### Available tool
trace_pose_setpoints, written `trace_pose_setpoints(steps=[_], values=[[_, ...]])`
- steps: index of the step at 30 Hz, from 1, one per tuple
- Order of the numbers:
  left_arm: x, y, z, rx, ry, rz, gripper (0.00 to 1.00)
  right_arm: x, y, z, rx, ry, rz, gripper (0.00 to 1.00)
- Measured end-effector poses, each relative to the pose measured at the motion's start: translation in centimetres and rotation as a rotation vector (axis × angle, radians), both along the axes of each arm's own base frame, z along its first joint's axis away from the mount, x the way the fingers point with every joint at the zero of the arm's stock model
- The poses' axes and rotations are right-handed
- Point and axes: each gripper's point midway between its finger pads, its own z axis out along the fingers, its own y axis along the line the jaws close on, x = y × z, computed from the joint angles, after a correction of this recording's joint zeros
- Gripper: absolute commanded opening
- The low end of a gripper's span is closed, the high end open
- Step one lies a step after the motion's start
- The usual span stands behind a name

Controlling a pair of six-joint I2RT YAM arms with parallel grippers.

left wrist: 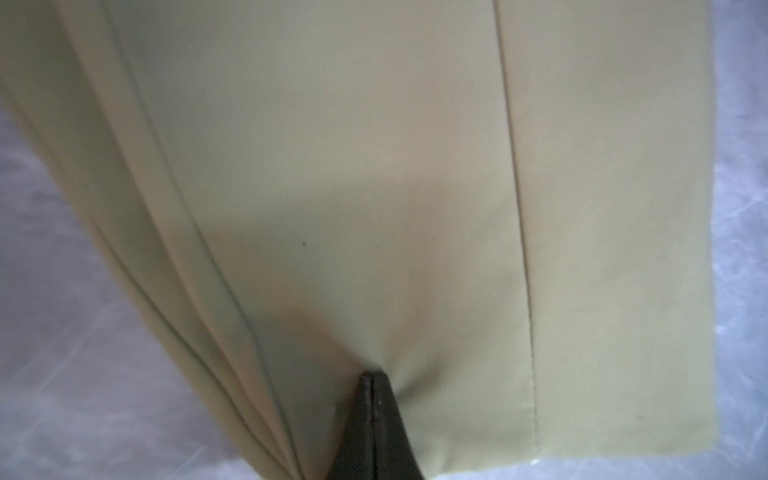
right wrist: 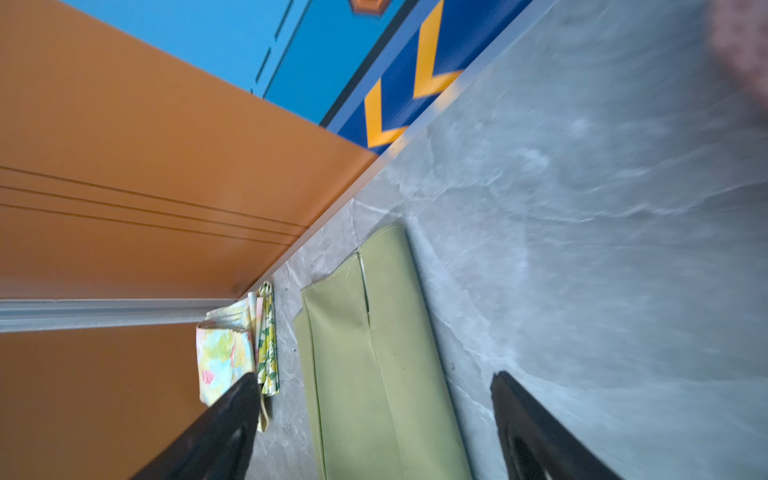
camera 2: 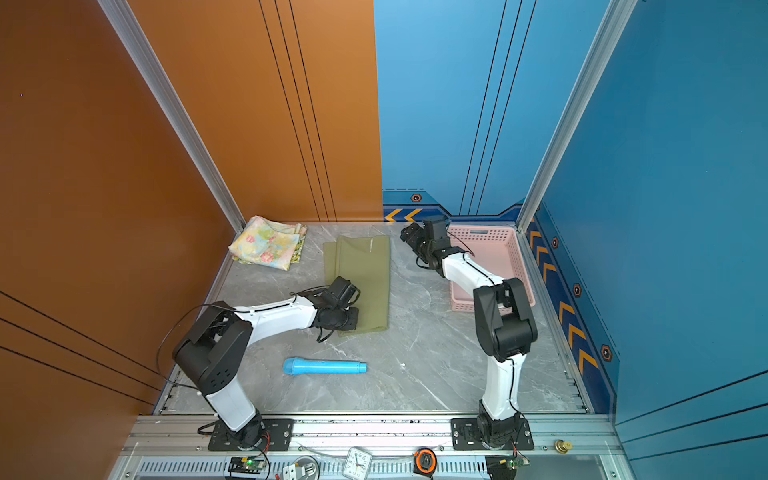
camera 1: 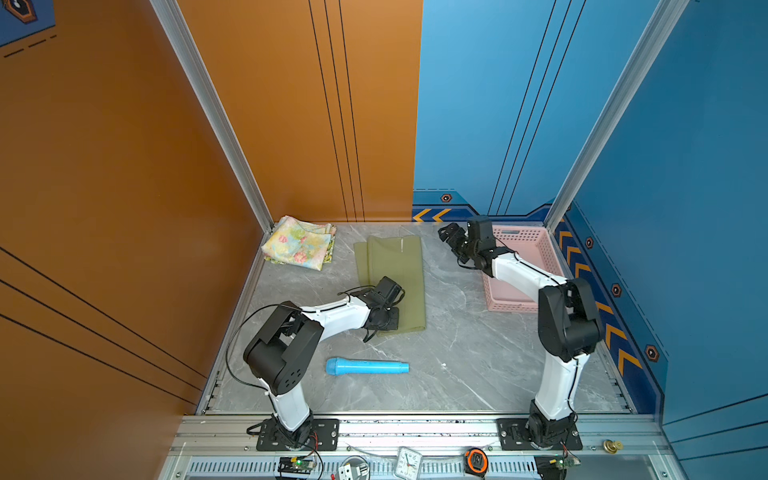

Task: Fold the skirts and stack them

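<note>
The olive green skirt [camera 1: 395,266] [camera 2: 365,266] lies folded into a long strip in the middle of the table. My left gripper [camera 1: 390,320] [camera 2: 349,320] sits at its near end, and in the left wrist view its fingertips [left wrist: 371,376] are shut with the cloth [left wrist: 332,166] puckering around them. My right gripper [camera 1: 446,235] [camera 2: 409,235] hovers open beyond the strip's far right corner, holding nothing [right wrist: 374,377]. In the far left corner the pastel floral skirt [camera 1: 299,245] [camera 2: 268,245] [right wrist: 222,353] lies folded on top of the lemon-print skirt [right wrist: 268,345].
A pink lattice basket [camera 1: 536,245] [camera 2: 498,249] stands at the back right, partly behind the right arm. A blue cylinder [camera 1: 368,367] [camera 2: 324,367] lies on the table near the front. A clock [camera 1: 409,461] and a tape measure [camera 1: 476,459] rest on the front rail.
</note>
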Motion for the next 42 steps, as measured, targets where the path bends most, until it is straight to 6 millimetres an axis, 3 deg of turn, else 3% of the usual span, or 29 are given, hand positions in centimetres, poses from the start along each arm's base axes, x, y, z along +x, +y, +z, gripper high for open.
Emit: trace_pose_setpoints(steps=[1,4,8,11,13,17,20,22,26,29,32,36,39,42], values=[[0.1,-1.3,0.1,-0.006,0.000,-0.029,0.07,-0.8,-1.2,1.3,-0.019,-0.018,-0.019,0.90],[0.0,-5.2,0.4,-0.035,-0.004,-0.128,0.45,-3.4,-4.7,5.4,-0.075,-0.079,-0.076,0.99],[-0.9,-7.7,1.3,-0.077,0.011,-0.219,0.72,-6.2,-8.8,9.3,-0.159,-0.143,-0.147,1.00],[-0.8,-7.2,2.3,-0.096,0.017,-0.226,0.88,-7.6,-9.7,10.5,-0.208,-0.159,-0.154,1.00],[0.0,-6.0,4.1,-0.117,-0.008,-0.205,0.99,-8.2,-9.6,10.1,-0.233,-0.147,-0.140,1.00],[2.9,-1.7,9.9,-0.191,-0.114,-0.102,0.98,-9.2,-8.9,7.7,-0.286,-0.082,-0.103,1.00],[5.3,3.2,14.4,-0.224,-0.221,0.005,0.98,-10.2,-7.5,6.2,-0.323,-0.042,-0.058,1.00],[6.2,6.0,15.6,-0.220,-0.246,0.071,0.98,-10.9,-5.8,5.5,-0.340,-0.029,-0.019,1.00],[7.5,11.4,15.4,-0.180,-0.212,0.206,0.98,-12.6,-1.5,3.7,-0.371,0.003,0.079,0.99],[8.3,14.3,14.8,-0.155,-0.171,0.279,0.98,-13.6,1.8,1.2,-0.397,0.051,0.156,0.96],[9.2,15.7,14.3,-0.148,-0.147,0.312,0.99,-14.5,4.7,-2.9,-0.432,0.139,0.236,0.94],[9.5,16.3,12.8,-0.147,-0.098,0.322,0.99,-15.8,7.0,-7.9,-0.494,0.262,0.323,0.91],[9.4,16.1,11.6,-0.153,-0.058,0.315,1.00,-15.4,9.6,-9.4,-0.539,0.293,0.396,0.84],[9.2,15.7,11.2,-0.170,-0.039,0.306,1.00,-13.0,13.4,-9.2,-0.555,0.256,0.468,0.76]])
